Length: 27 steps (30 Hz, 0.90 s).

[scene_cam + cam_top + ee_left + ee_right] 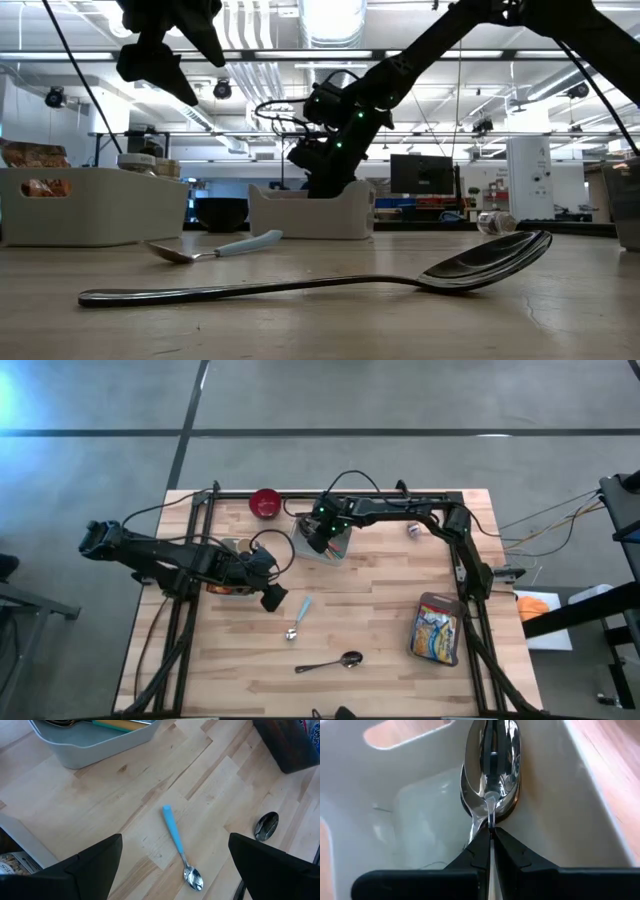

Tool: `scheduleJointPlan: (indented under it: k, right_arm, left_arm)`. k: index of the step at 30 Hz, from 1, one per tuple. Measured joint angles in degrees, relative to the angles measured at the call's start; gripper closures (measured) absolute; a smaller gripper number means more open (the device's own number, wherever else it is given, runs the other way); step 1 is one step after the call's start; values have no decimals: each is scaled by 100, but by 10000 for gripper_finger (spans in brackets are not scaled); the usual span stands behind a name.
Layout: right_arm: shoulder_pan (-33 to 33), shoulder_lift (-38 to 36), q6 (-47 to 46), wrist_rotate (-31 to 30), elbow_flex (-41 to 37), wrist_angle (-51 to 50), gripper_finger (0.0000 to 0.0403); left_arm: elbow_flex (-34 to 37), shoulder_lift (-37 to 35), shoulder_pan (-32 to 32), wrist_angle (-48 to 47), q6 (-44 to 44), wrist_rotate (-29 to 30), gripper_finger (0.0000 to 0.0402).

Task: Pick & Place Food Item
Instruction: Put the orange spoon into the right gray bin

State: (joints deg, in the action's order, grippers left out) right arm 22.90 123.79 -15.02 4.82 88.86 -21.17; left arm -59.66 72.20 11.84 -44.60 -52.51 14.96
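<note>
My right gripper (491,837) reaches down into a white bin (322,542) at the table's far middle and is shut on a shiny metal spoon (491,765). In the low view the gripper (325,178) dips behind the bin's front wall (310,215). My left gripper (272,598) hangs open above the table, left of centre. Its fingers (100,860) stand wide on either side of a blue-handled spoon (176,840), which lies flat on the wood below. A larger all-metal spoon (330,663) lies flat nearer the front edge. My right gripper pinches the metal spoon's thin handle (490,822) just behind the bowl, between its two fingertips (479,851). The fingers slant down from above and lie along the handle. The spoon's bowl (491,780) points away from the gripper, against the bin's inner wall.
A second pale bin (90,205) with packaged food stands at the table's left. A red bowl (265,502) sits at the far edge. A dark container with a colourful snack bag (437,628) lies at the right. A small pale object (413,530) sits at the far right.
</note>
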Motion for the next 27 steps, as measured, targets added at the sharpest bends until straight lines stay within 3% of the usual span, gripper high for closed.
scheduleJointPlan:
  k: [27]
  right_arm:
    - [-79, 0, 20, 153, 0, -48, 389]
  left_arm:
    - [0, 0, 0, 0, 0, 0, 30]
